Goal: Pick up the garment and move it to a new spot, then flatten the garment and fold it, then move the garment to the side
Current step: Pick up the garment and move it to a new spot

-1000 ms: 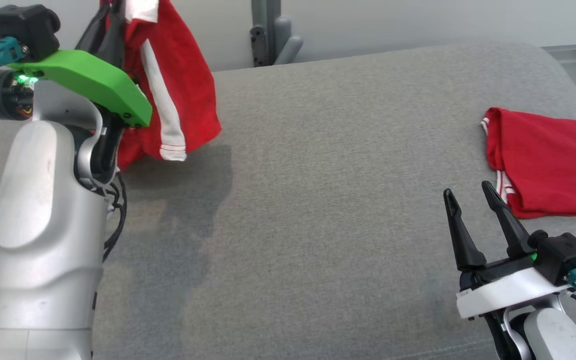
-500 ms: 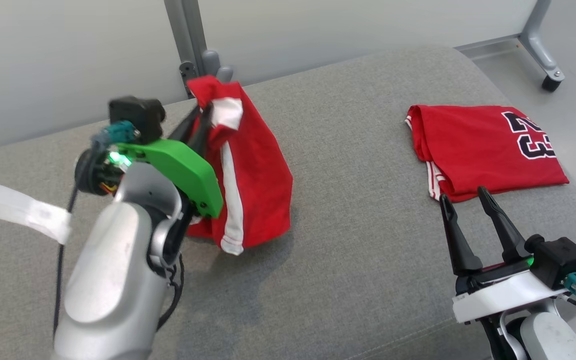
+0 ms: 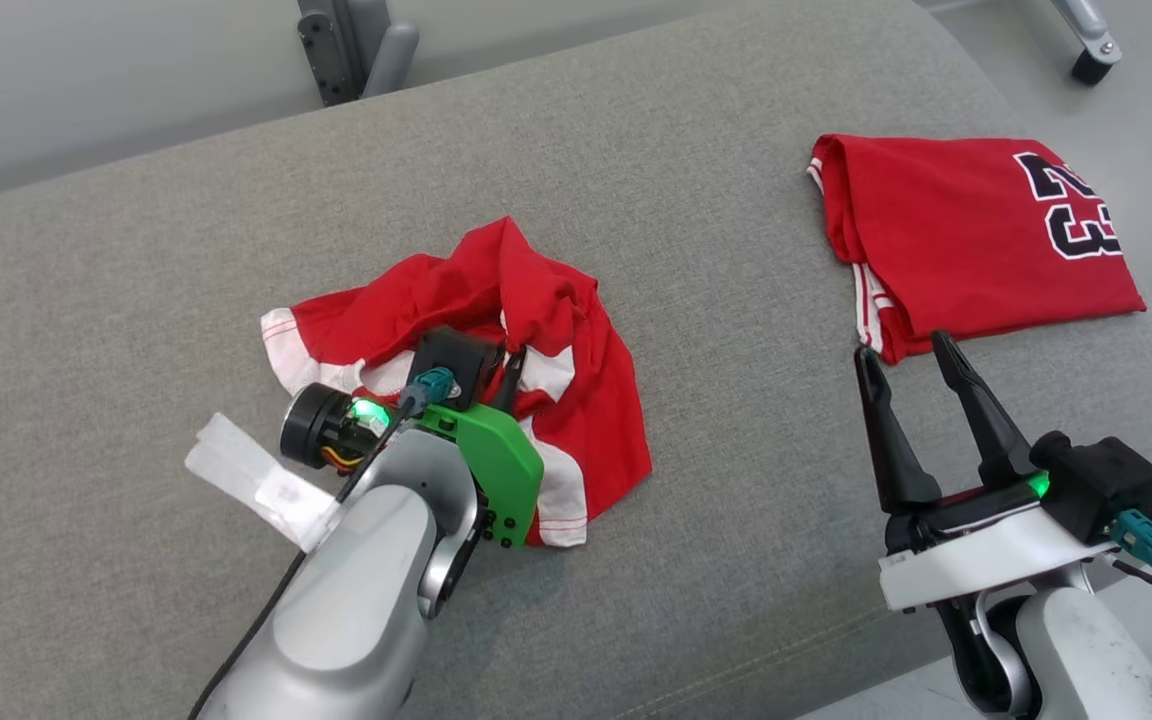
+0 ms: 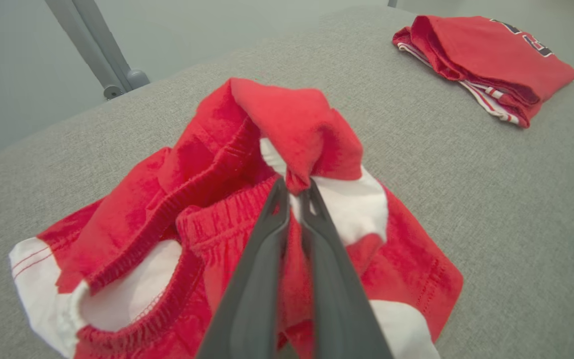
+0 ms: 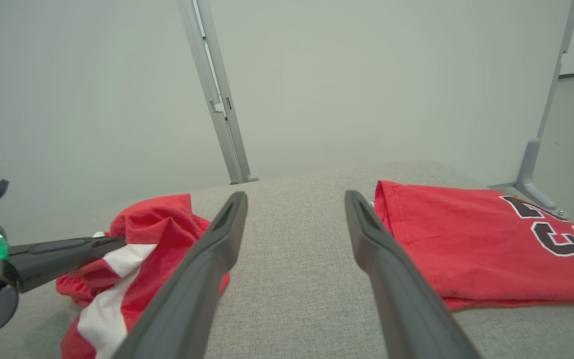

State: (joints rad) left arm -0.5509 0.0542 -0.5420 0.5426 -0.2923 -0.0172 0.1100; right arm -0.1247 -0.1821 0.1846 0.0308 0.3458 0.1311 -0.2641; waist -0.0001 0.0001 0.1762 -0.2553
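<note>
Pinches 1 raised red fold of the shorts [image 3: 586, 420] with the left gripper [image 4: 294, 192], jaws pressed together. Holds nothing in the right gripper [image 3: 903, 348], jaws spread wide. Lies crumpled mid-cushion [image 3: 736, 560], well apart from the folded jersey [image 3: 966, 240]. For flattening: let go low, regrip 2 waistband corners, pull apart. Seems to run long from far-left white hem to near-right hem, waistband opening toward the robot.

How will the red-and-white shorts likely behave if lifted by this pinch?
Probably floppy: the shorts lie crumpled in soft folds. Likely light, since the left gripper grips just a small pinch of fabric. Lifted, they would probably dangle and bunch rather than keep shape.
</note>
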